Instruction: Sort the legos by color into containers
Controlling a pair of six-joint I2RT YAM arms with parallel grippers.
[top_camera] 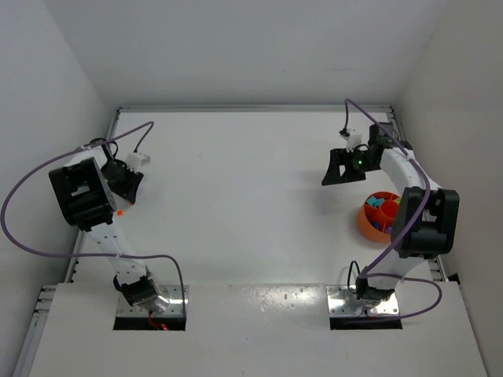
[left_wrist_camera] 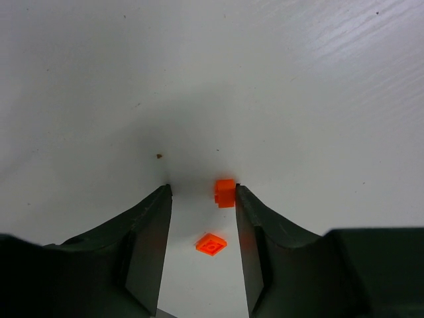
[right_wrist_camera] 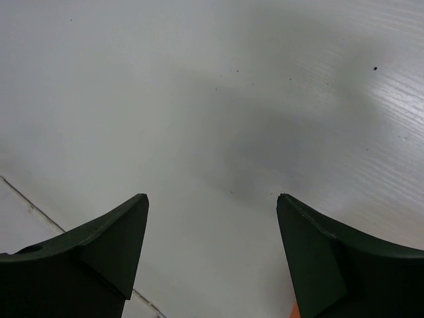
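Left gripper (left_wrist_camera: 202,189) open, low over table (left_wrist_camera: 265,79); orange brick (left_wrist_camera: 224,193) just beside one fingertip; flat orange piece (left_wrist_camera: 211,244) between the fingers; right gripper (right_wrist_camera: 212,199) open wide above table; bowl (top_camera: 366,222) by right arm (top_camera: 424,220), mixed bricks (top_camera: 390,209) inside.

On the overhead I see my left gripper (top_camera: 126,187) low over the counter (top_camera: 236,204), with one small orange brick (top_camera: 119,212) lying just beside it on the side nearer the arm bases. My right gripper (top_camera: 343,167) has its fingers spread. The orange bowl (top_camera: 368,224) sits near it, base-side and slightly right, partly hidden by the right arm (top_camera: 424,216), with blue and purple bricks (top_camera: 387,210) inside.
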